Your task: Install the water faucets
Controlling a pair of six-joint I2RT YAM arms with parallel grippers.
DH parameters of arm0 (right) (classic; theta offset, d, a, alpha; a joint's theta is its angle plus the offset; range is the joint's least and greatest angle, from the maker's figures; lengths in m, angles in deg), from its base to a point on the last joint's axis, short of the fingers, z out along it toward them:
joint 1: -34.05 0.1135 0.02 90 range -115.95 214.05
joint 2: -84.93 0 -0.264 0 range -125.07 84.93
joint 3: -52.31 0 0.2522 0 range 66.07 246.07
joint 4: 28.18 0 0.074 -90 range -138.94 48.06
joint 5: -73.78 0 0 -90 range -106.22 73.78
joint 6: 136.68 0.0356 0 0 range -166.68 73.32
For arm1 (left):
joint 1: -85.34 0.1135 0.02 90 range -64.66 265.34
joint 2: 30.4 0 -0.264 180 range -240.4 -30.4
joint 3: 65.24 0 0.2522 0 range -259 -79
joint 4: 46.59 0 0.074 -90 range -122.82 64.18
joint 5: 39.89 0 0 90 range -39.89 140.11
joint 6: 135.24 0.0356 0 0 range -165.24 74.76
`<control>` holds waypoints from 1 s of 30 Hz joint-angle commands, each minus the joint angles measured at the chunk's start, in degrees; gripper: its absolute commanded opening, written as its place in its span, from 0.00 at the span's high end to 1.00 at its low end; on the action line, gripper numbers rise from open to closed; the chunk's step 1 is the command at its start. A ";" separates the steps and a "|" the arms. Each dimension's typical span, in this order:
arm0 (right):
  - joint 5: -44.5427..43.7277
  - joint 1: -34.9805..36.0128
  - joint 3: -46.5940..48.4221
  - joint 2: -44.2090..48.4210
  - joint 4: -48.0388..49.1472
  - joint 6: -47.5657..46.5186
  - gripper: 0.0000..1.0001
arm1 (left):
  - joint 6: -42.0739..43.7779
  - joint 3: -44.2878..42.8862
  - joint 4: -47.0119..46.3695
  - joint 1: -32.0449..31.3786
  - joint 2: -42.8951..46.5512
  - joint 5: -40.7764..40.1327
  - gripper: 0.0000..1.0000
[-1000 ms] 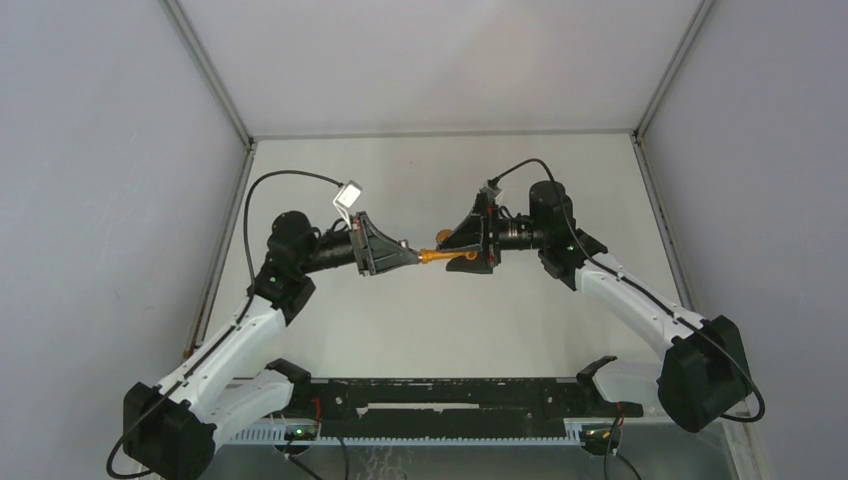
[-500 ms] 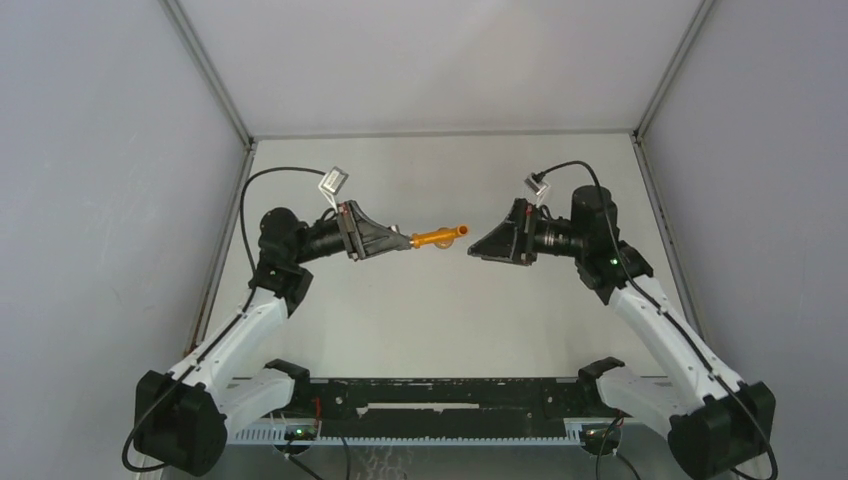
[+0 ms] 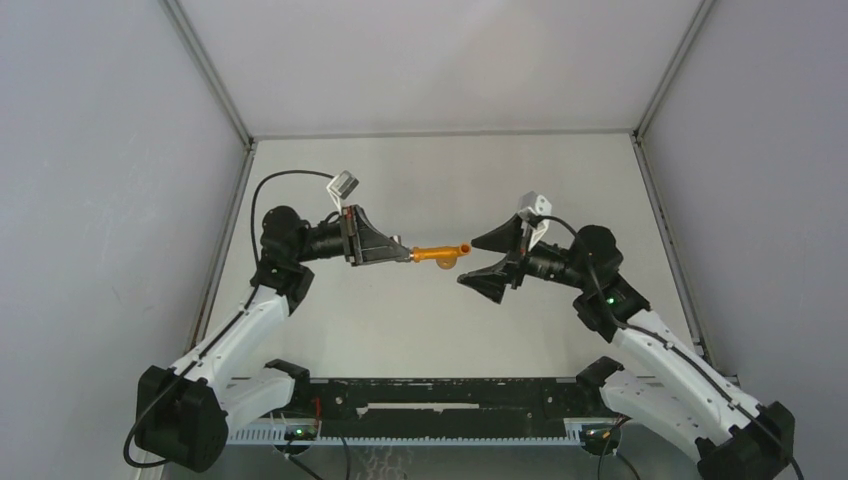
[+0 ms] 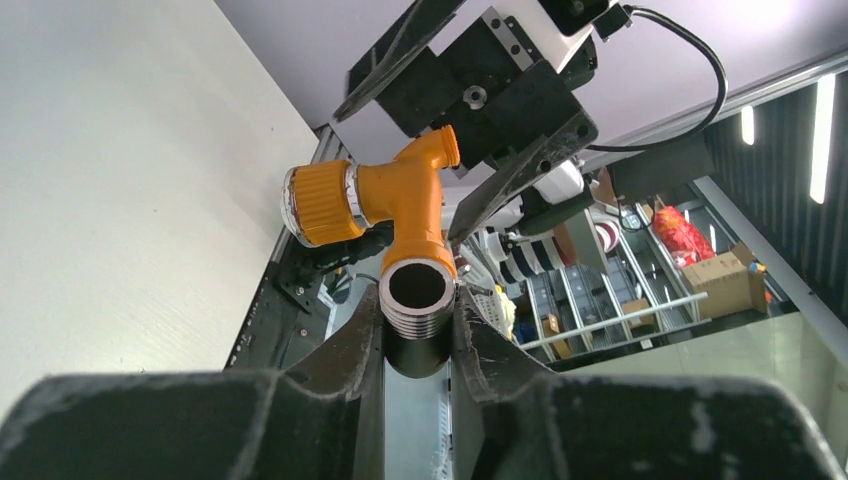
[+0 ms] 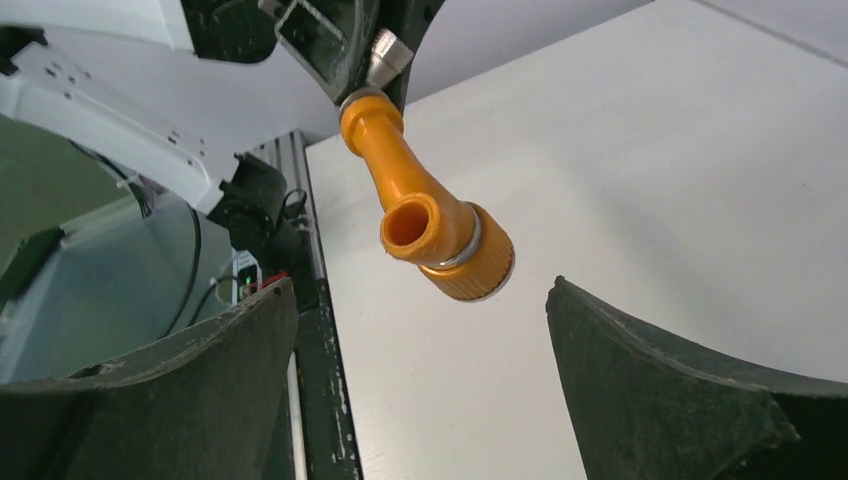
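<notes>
At the near edge, the two arm bases sit at either end of a black rail (image 3: 440,400). Farther in, the left gripper (image 3: 405,254) is pinched on the grey threaded end (image 4: 417,300) of the orange tap body (image 3: 440,253), one finger pressed on each side of the thread. It holds the tap out roughly level toward the right arm, above the white table (image 3: 430,170). A ribbed orange cap (image 5: 478,262) juts to one side, and the open orange spout faces the right wrist camera. The right gripper (image 3: 468,262) has its fingers spread wide, the spout tip near the mouth of that gap, with clear space to both fingers in the wrist view
</notes>
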 commanded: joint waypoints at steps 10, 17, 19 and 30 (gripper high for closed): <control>-0.97 7.22 2.01 -10.55 16.04 -0.89 0.06 | -0.55 -3.81 -2.23 0.35 2.09 5.71 1.00; 0.77 6.78 3.52 -12.18 13.69 6.23 0.65 | 3.89 -4.91 2.19 0.35 2.22 5.52 1.00; 1.70 6.06 4.02 -12.28 13.13 10.41 0.77 | 7.67 -5.64 6.24 0.35 2.39 5.44 1.00; 20.61 -4.67 14.50 -25.23 -9.67 51.53 0.80 | 31.80 -11.25 28.70 0.27 -1.30 -1.03 1.00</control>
